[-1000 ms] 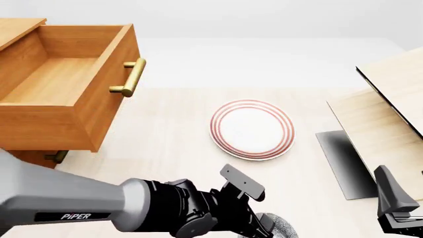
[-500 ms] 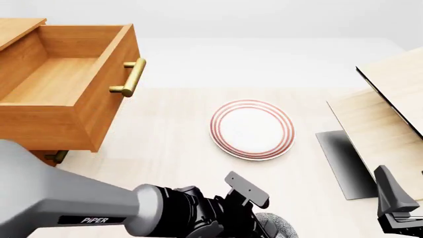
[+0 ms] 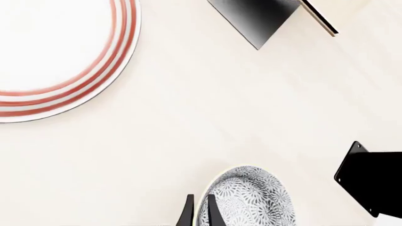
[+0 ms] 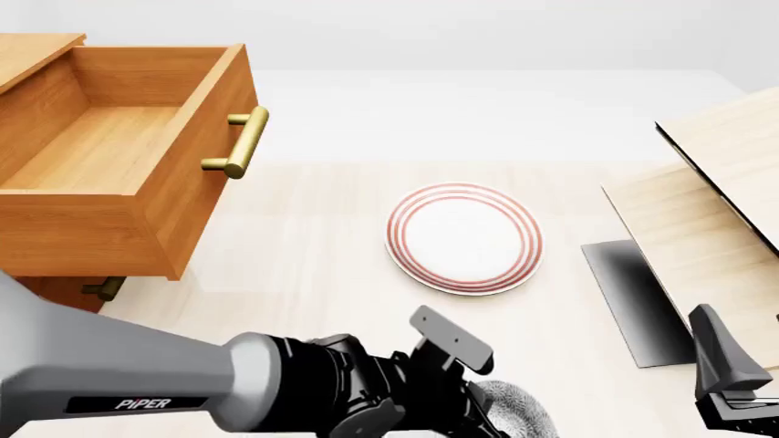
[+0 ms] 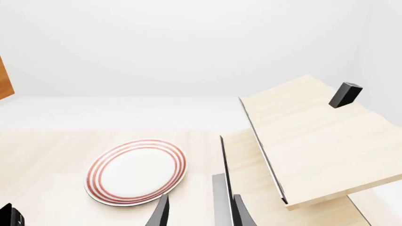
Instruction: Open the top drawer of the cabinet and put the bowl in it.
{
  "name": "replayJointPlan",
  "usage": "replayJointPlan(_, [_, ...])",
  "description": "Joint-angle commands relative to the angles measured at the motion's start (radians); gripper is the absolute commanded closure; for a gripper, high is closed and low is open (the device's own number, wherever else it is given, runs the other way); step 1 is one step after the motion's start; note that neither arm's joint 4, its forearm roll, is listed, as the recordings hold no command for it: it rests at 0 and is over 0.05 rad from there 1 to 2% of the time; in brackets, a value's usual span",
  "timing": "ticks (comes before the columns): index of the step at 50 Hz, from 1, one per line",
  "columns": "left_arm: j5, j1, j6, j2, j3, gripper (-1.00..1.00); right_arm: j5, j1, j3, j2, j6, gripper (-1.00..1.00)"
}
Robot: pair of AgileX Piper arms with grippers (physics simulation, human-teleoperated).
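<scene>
Speckled bowl (image 3: 251,197) on the bench (image 3: 207,117) at 6 o'clock from the red-ringed plate (image 4: 464,237); left gripper (image 3: 198,213) fingers narrow astride its rim, grip unconfirmed. Likely rigid, glazed, slippery: pinch the wall. Top drawer (image 4: 109,155) stands open at 10 o'clock.

left arm (image 4: 182,392) pulled back toward the near edge after its forward shift half a second ago, left gripper (image 3: 197,212) astride the bowl (image 4: 517,415) rim, bowl slightly more exposed and shifted right
</scene>
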Motion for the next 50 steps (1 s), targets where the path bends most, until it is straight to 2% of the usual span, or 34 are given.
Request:
replayJointPlan(1, [0.021,0.005,0.017,-0.046,-0.006,1.00,0.000,0.000,0.000,0.000,0.000,-1.00])
replayJointPlan(16, [0.044,0.019,0.032,-0.090,-0.006,1.00,0.000,0.000,0.000,0.000,0.000,-1.00])
replayJointPlan(24, [0.062,0.031,0.018,-0.125,-0.004,1.00,0.000,0.000,0.000,0.000,-0.001,-1.00])
replayJointPlan(34, [0.106,0.058,0.042,-0.169,-0.017,1.00,0.000,0.000,0.000,-0.001,0.000,-1.00])
replayJointPlan(50, [0.176,0.104,0.007,-0.241,-0.024,1.00,0.000,0.000,0.000,0.000,-0.001,-1.00])
